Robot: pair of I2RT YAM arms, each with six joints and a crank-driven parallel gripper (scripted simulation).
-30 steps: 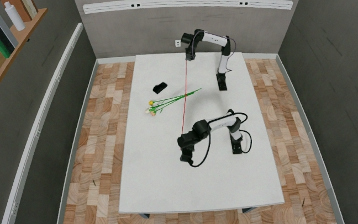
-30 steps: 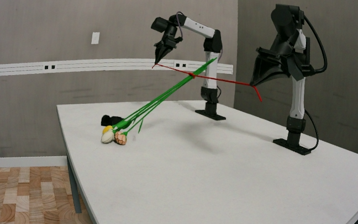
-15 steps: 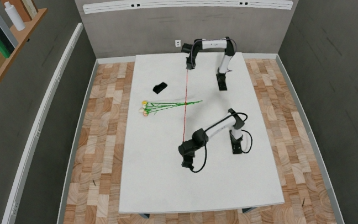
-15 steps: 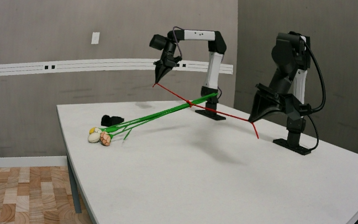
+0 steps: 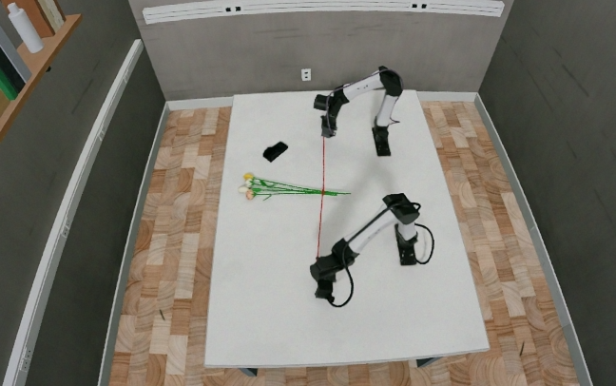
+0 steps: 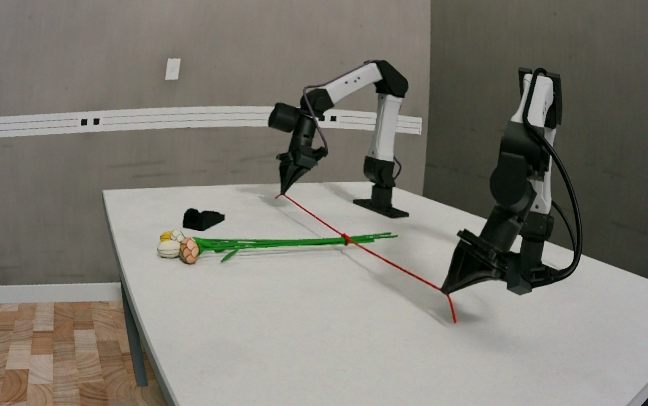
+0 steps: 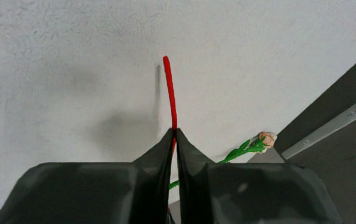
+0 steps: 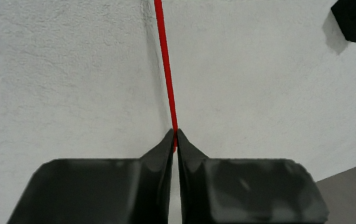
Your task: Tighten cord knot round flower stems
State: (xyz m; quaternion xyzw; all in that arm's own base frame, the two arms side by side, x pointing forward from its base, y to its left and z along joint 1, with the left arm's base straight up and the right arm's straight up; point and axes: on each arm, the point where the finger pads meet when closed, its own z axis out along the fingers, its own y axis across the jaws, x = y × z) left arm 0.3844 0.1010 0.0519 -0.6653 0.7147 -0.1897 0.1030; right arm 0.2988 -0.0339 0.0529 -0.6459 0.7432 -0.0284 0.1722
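Note:
The flower bunch has green stems (image 5: 294, 190) (image 6: 280, 243), close to the table or on it. The stems look straight, fanning towards yellow, white and peach heads (image 5: 247, 186) (image 6: 189, 250). The red cord's knot (image 5: 323, 192) (image 6: 346, 239) sits small and close round the stems near their cut ends; whether it holds every stem is too small to tell. The left gripper (image 6: 444, 291) (image 7: 174, 130), nearer the viewer, is shut on the cord, its free tail hanging below. The right gripper (image 6: 283, 194) (image 8: 175, 131), on the far side, is shut on the cord's other end. The cord is straight between them, low above the table.
A small black object (image 5: 276, 151) (image 6: 202, 219) lies on the white table (image 5: 266, 314) (image 6: 280, 340), beyond the flower heads. It shows at the upper right in the right wrist view (image 8: 346, 19). Both arm bases stand on the stem-end side.

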